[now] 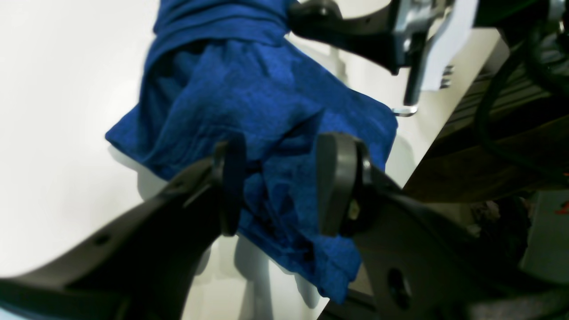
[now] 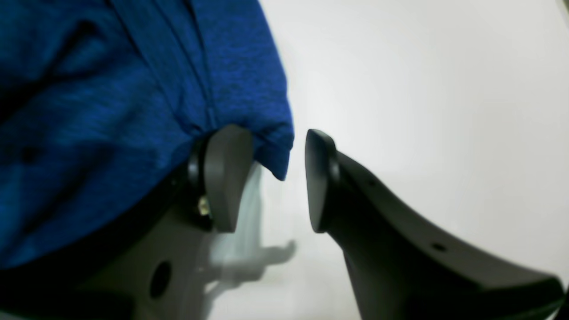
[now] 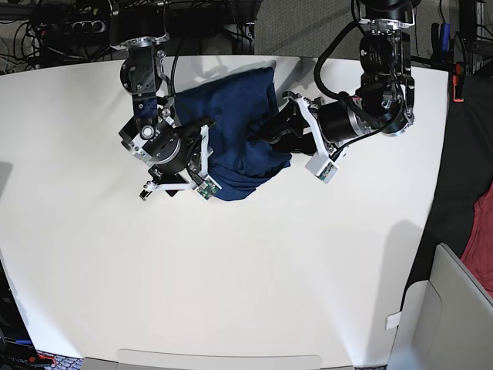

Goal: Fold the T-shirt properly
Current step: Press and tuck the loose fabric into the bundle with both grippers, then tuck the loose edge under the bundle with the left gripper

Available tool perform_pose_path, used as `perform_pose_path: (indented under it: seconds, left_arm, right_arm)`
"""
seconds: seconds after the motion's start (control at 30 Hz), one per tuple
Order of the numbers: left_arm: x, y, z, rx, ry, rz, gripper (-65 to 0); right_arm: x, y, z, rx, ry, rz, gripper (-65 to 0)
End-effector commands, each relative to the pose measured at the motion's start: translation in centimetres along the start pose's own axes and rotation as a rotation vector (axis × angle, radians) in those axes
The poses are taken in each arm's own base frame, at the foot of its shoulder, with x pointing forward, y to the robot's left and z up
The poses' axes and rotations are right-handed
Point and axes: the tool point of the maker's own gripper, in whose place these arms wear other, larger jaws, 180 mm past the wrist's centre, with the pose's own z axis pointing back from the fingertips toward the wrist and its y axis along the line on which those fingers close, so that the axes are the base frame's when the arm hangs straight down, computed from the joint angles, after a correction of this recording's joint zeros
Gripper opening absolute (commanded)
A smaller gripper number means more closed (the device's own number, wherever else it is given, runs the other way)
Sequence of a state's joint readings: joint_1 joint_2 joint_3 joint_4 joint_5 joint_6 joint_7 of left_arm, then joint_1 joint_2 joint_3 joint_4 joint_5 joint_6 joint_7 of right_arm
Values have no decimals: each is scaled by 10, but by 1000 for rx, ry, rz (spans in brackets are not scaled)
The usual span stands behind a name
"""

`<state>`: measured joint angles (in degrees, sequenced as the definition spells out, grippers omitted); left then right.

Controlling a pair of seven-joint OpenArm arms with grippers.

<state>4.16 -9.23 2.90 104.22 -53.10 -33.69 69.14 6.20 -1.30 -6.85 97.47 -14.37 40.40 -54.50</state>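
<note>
The T-shirt [image 3: 243, 116] is a dark navy bundle lying folded at the back middle of the white table [image 3: 231, 270]. In the left wrist view, my left gripper [image 1: 282, 186] is part open over the T-shirt [image 1: 231, 89], with none of it gripped between its pads. The cloth's edge hangs a little above the table. In the base view the left gripper [image 3: 283, 137] is at the bundle's right side. My right gripper [image 2: 278, 178] is open. The T-shirt [image 2: 133, 89] drapes over the outside of one finger [image 2: 226, 178], and only a corner hangs between the jaws. In the base view the right gripper [image 3: 206, 154] is at the bundle's left front.
The table's far edge runs just behind the bundle, with cables and power strips [image 3: 92, 27] beyond it. A red cloth [image 3: 481, 231] and a grey bin [image 3: 454, 308] sit off the table at the right.
</note>
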Motion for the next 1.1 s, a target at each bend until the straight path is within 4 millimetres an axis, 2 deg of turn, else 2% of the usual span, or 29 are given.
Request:
perform_pose_path:
  seconds: [0.0, 0.13, 0.27, 0.4, 0.5, 0.57, 0.67, 0.77, 0.83, 0.93, 1.07]
  left_arm:
    - [9, -3, 3, -9, -31, -16, -413]
    - [7, -3, 3, -9, -27, -13, -413]
    - [9, -5, 4, -13, -34, -19, -413]
    - [19, -12, 8, -13, -59, -63, -413]
    - [26, -18, 9, -22, -74, -86, -412]
    - [24, -26, 3, -46, -59, -100, -412]
    - [24, -27, -1, -55, -55, -99, -410]
    - [16, -9, -7, -38, -30, -42, -409]
    - [13, 9, -7, -13, -33, 9, -409]
    - [7, 25, -7, 11, -43, 67, -409]
    - [9, 17, -3, 0, -30, 31, -412]
  right_arm:
    - [19, -21, 4, -45, -53, -13, -443]
    - [38, -36, -2, -58, -127, -31, -522]
    - [49, -50, 1, -82, -171, -54, -528]
    - [56, -61, 25, -147, -229, -84, -529]
    - [61, -59, 49, -156, -306, -118, -529]
    - [53, -56, 62, -159, -335, -162, -529]
    - [25, -49, 71, -159, -303, -198, -529]
    - [-8, -35, 70, -117, -210, -186, -530]
    - [-22, -24, 69, -84, -182, -199, -531]
    - [-37, -11, 69, -55, -151, -208, -531]
    - [-42, -5, 69, -44, -137, -213, -531]
